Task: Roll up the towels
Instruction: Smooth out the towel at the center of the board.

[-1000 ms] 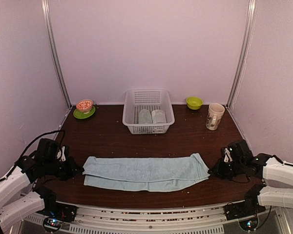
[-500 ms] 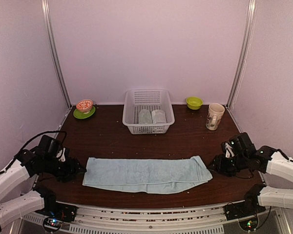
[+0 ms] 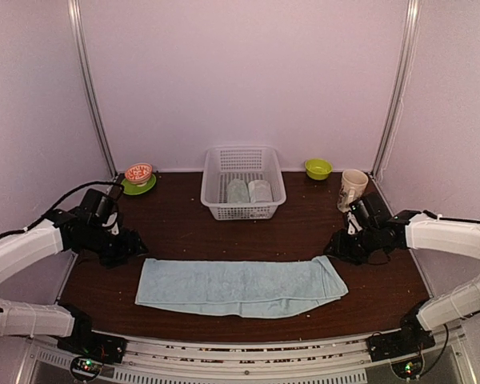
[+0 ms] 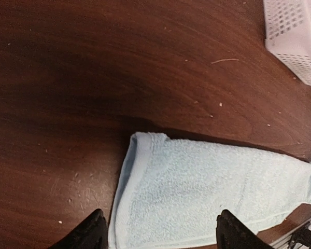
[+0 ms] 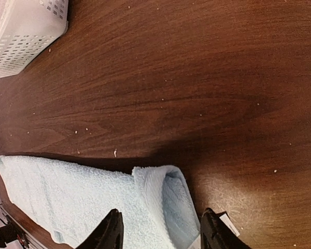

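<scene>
Pale lilac walls close in a dark wooden table (image 3: 184, 220). From the top camera you see the light blue towel (image 3: 240, 286) lying flat as a long folded band across the near half of the table, running left to right. Your left gripper (image 3: 133, 246) sits just off its far left corner and your right gripper (image 3: 337, 246) just off its far right corner. From up here you cannot tell how wide either one is spread. Well behind the towel stands the white lattice basket (image 3: 242, 210), and inside it the left roll (image 3: 238, 190) stands beside the right roll (image 3: 260, 190). A green saucer (image 3: 136, 187) carrying an orange bowl (image 3: 138, 171) is at the back left. A green bowl (image 3: 318, 168) and a mug (image 3: 352, 190) are at the back right.

On your left wrist camera the towel's end fills the lower frame, one corner pointing away from you. The left gripper's fingers (image 4: 90, 233) stand wide apart and grip nothing, one over bare wood beside the hem and the other over the cloth. Whether they touch down you cannot tell.

On your right wrist camera the towel's other end shows a folded-over lip. The right gripper's fingers (image 5: 109, 231) are likewise spread with nothing pinched, straddling that end.
</scene>
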